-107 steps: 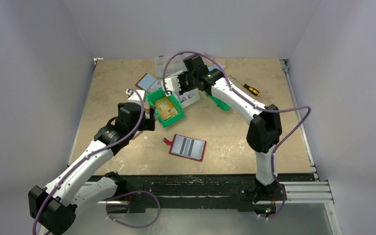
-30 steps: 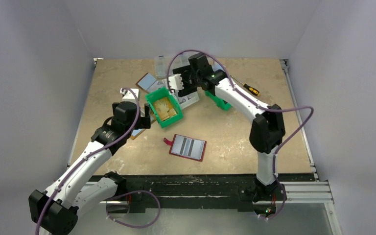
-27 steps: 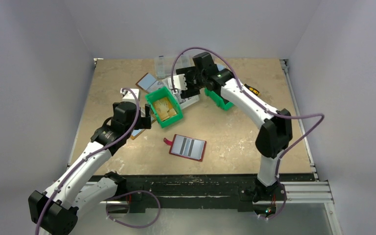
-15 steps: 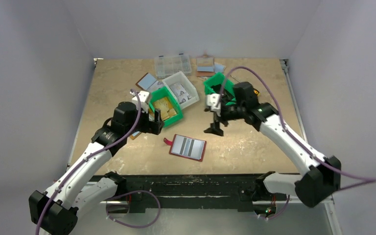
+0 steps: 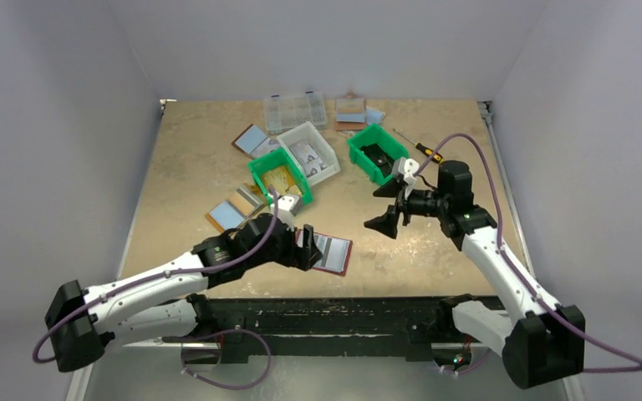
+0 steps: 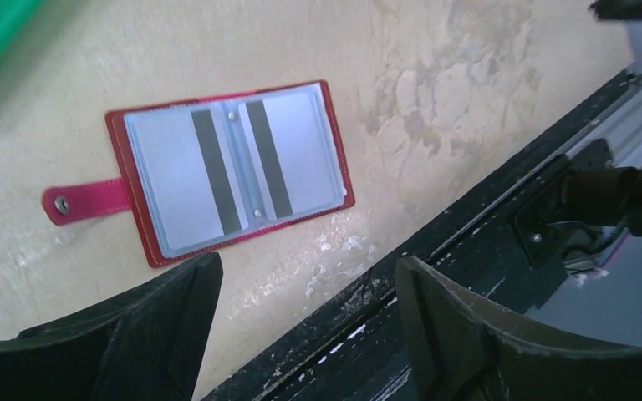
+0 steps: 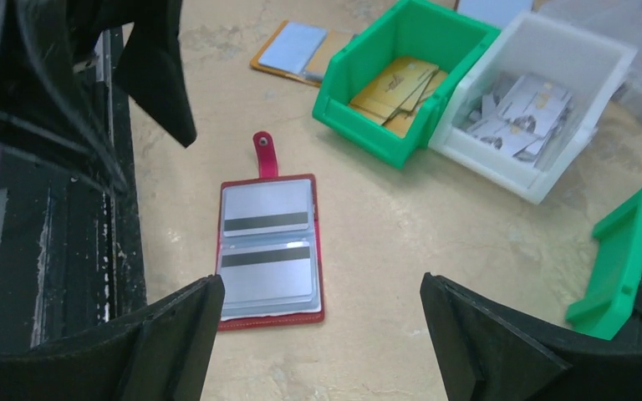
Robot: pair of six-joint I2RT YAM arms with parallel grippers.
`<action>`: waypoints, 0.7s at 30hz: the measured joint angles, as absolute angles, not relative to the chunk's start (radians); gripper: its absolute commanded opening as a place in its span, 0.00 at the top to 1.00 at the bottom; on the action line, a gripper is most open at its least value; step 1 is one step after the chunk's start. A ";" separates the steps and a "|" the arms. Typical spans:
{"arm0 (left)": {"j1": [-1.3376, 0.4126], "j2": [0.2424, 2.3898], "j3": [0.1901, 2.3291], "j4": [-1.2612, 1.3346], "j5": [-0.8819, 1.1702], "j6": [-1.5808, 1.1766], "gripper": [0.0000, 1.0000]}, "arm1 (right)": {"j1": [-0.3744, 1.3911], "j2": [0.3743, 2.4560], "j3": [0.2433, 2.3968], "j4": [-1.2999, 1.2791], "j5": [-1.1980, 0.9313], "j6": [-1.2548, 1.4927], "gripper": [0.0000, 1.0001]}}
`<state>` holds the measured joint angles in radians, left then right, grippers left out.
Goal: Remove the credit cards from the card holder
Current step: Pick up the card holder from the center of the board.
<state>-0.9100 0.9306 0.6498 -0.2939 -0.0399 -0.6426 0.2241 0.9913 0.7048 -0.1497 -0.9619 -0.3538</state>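
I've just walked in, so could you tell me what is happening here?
The robot is set to empty the red card holder, which lies open on the table. Both credit cards sit in its sleeves. The left gripper hovers open close to it; the right gripper hangs open and empty farther right. Neither touches it.

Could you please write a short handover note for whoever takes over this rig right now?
Left gripper: open and empty, close to the card holder.
Right gripper: open and empty, off to the holder's right, clear of it.
The card holder lies open and flat near the front edge of the table. Both credit cards sit in its pockets, dark stripes up.
Done: no card is out yet.
Left: pull out both cards.
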 measured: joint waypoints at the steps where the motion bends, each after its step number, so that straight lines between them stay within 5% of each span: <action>1: -0.952 0.949 0.651 -0.299 -0.080 -0.662 0.25 | 0.223 1.023 0.720 -0.156 -0.965 -0.350 0.05; 13: -1.075 1.184 0.646 -0.251 -0.377 -0.767 0.28 | 0.285 1.160 0.746 -0.120 -0.988 -0.182 0.24; 21: -0.977 1.184 0.587 -0.091 -0.332 -0.759 0.29 | 0.376 1.247 0.746 -0.084 -0.966 -0.127 0.26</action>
